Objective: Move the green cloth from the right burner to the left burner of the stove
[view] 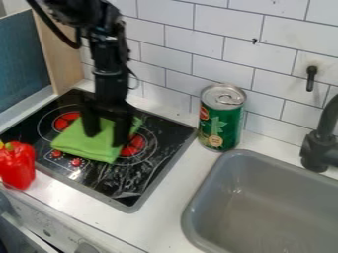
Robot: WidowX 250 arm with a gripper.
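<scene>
My gripper [105,140] points down over the stove, its two black fingers [121,131] standing well apart, one on either side of a gap where green fabric can be seen. That fabric is the green cloth [84,147], folded into a flat pad and lying on the stovetop [158,163] right at my fingertips; whether I have any pinch on it, I cannot tell. The cloth lies between two red burner rings, partly over them: one ring [64,120] is by its upper left edge, the other [134,146] by its right side. Just below the cloth on the black glass are small red control marks [76,162], and pale streaks and shine run across the glass to the right of it. Beyond the stove's lower left edge, on the white counter [158,217], sits a red toy bell pepper [18,167]. To the right of the stove, near its corner, a green can [221,118] with a silver top stands upright by the white tiled wall [284,37]. Farther right, the grey sink [264,212] is set into the counter, with a dark faucet [318,148] behind it, and a black peg [311,79] sticks out of the tiles above.
</scene>
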